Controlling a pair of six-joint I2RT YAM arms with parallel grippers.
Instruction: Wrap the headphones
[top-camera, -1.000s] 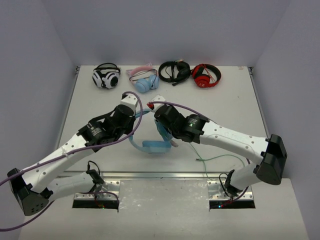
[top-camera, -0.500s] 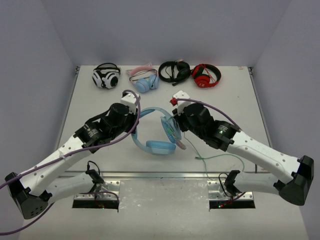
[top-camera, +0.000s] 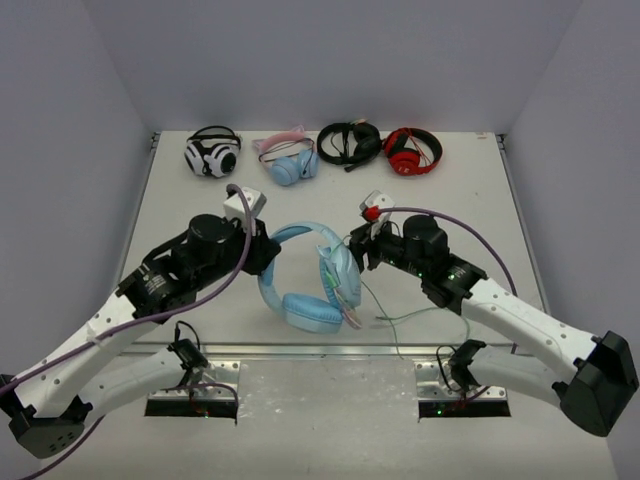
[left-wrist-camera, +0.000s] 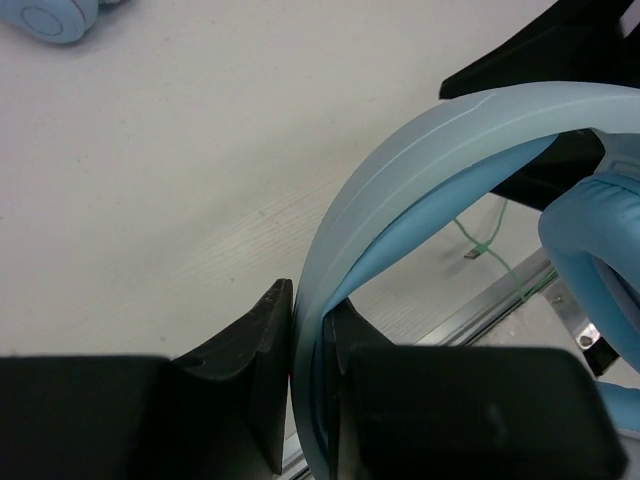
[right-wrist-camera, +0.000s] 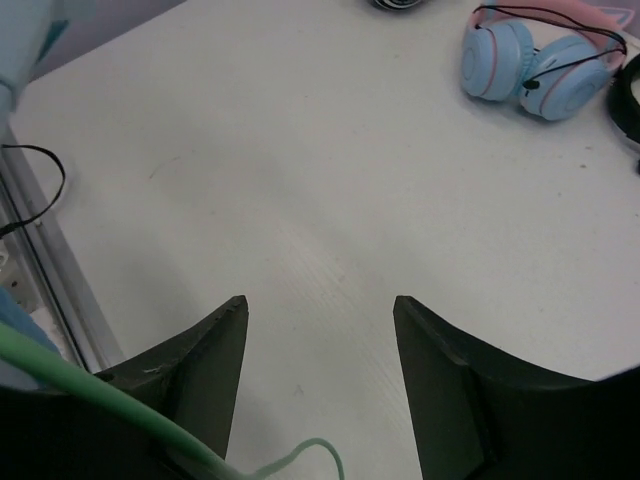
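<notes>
From above, the light-blue headphones are in the middle of the counter, between the two arms. The left arm reaches the headband from the left, and its own body hides where the left jaws meet the band. The right arm ends just beside one cup. The right jaws are too dark to read here. The thin green cable trails toward the near edge. At the back lie a black-and-white pair, a cat-ear pair, a black pair and a red-and-black pair.

In the left wrist view, the left jaws are clenched on the headband, with a finger touching each side. A padded cup is cut off at the right edge.

In the right wrist view, the right jaws are spread wide, with part of the green cable showing between them. The blurry cable crosses in front of one finger, and I cannot tell if they touch.
</notes>
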